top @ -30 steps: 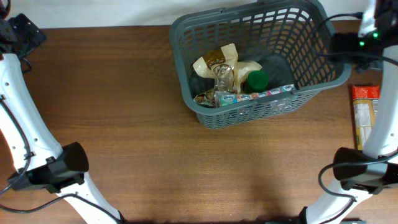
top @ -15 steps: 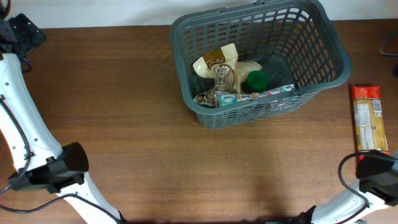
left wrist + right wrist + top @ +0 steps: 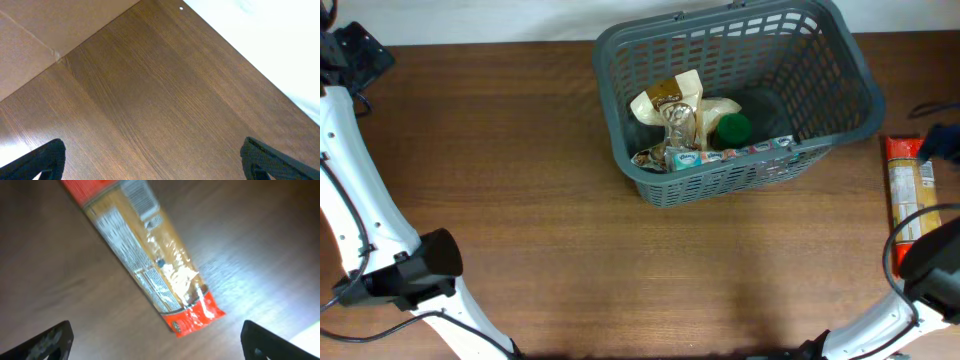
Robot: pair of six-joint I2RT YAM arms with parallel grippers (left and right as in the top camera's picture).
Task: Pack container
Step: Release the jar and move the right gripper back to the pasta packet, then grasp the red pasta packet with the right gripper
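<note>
1. The container (image 3: 740, 180) sits at the far side of the table (image 3: 520, 220), right of centre. It is a dark grey plastic basket with rounded corners, slotted lattice walls and a solid floor.
2. Handling judgement for the container: stiff and light, and likely to slide on the smooth wood if nudged. The thickened rim is the sound place to grip; the slotted walls look thin.
3. Inside, towards the near-left part, are a crinkled snack bag (image 3: 670, 100), a green round cap (image 3: 733, 128) and a flat printed carton (image 3: 740, 153) lying along the near wall. The far-right part of the floor is free.
4. A pasta packet (image 3: 150, 255) lies flat on the table just right of the container and not touching it. It is long and narrow, in glossy clear film with orange-red ends.
5. Handling judgement for the packet: light, with slippery film and brittle contents. Grip it across the narrow width near the middle, gently.
6. The right gripper (image 3: 159, 342) hangs above the packet with its jaws spread wide, holding nothing.
7. The left gripper (image 3: 157, 162) is over bare wood at the far left, jaws likewise wide apart and empty.
</note>
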